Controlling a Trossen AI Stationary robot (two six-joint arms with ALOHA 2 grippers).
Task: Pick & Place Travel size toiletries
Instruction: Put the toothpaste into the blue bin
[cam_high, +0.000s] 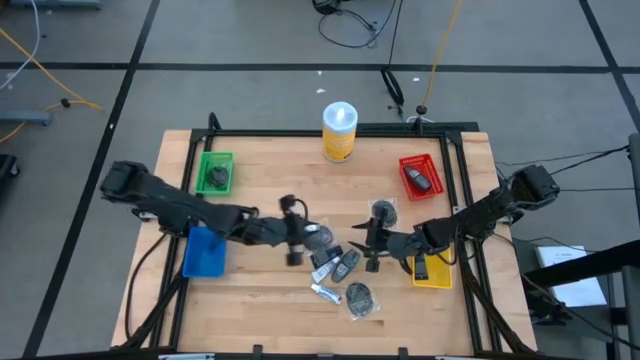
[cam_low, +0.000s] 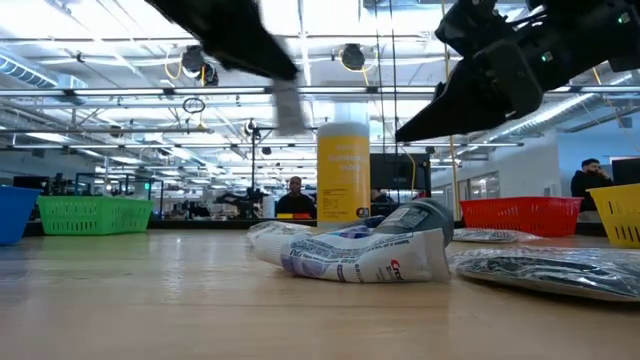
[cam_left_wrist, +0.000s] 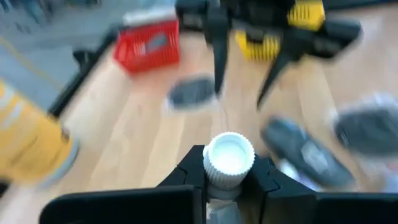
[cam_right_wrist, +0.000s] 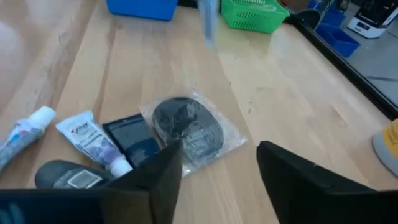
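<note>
My left gripper (cam_high: 293, 238) hangs over the table's middle, shut on a small tube with a white ribbed cap (cam_left_wrist: 229, 155). My right gripper (cam_high: 372, 250) stands open just right of the pile and above it; nothing is between its fingers (cam_right_wrist: 217, 155). The pile of travel size toiletries lies flat on the wood: a round dark packet in clear wrap (cam_right_wrist: 186, 127), a second one (cam_high: 362, 297), white tubes (cam_right_wrist: 93, 140), and a dark bottle (cam_high: 345, 265). A third packet (cam_high: 383, 211) lies farther back. My left gripper pinches the tube between its two fingers just below the white cap (cam_left_wrist: 227, 182). The cap stands up above the fingers. The tube's body hangs blurred below them (cam_low: 290, 105), lifted clear of the table.
A yellow canister with a white lid (cam_high: 339, 130) stands at the far edge. A green bin (cam_high: 214, 175) and a red bin (cam_high: 420, 177) each hold an item. A blue bin (cam_high: 205, 252) sits at the left, a yellow bin (cam_high: 432, 268) at the right. People show beyond the table.
</note>
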